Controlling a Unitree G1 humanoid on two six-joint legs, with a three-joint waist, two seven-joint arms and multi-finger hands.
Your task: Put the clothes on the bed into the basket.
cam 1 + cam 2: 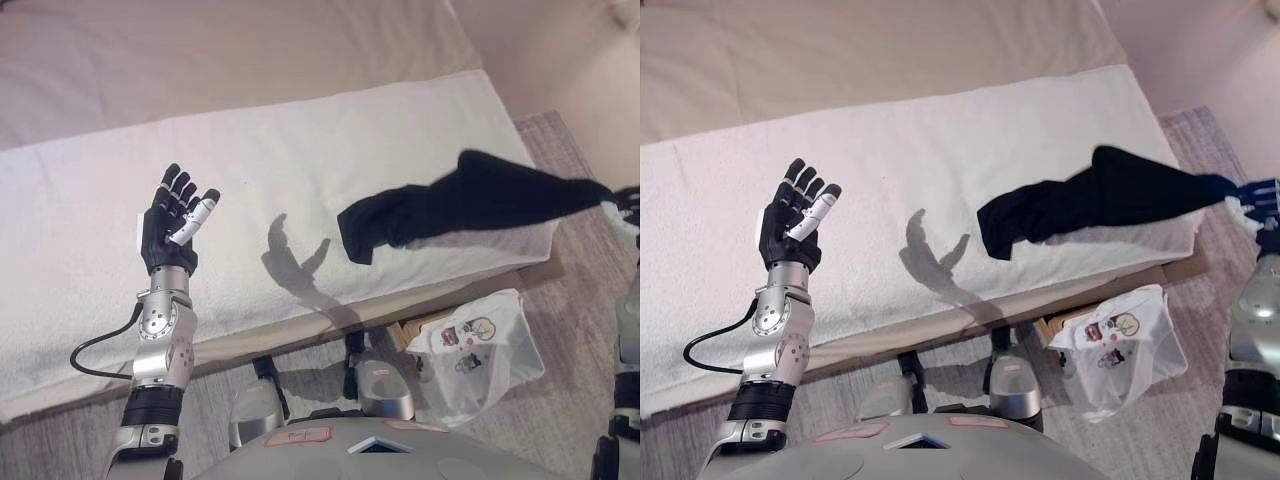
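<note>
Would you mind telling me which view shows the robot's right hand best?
The right eye view: the right hand shows there, its fingers pinching the black garment. The left eye view catches only a sliver at its edge.

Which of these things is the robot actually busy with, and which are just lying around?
Part of the job:
- black garment, held over the bed's right edge, pinched by the right hand
- bed with its white cover
- left hand, open, raised over the bed

Just lying about:
- white printed bag on the floor by the bed
- grey rug
</note>
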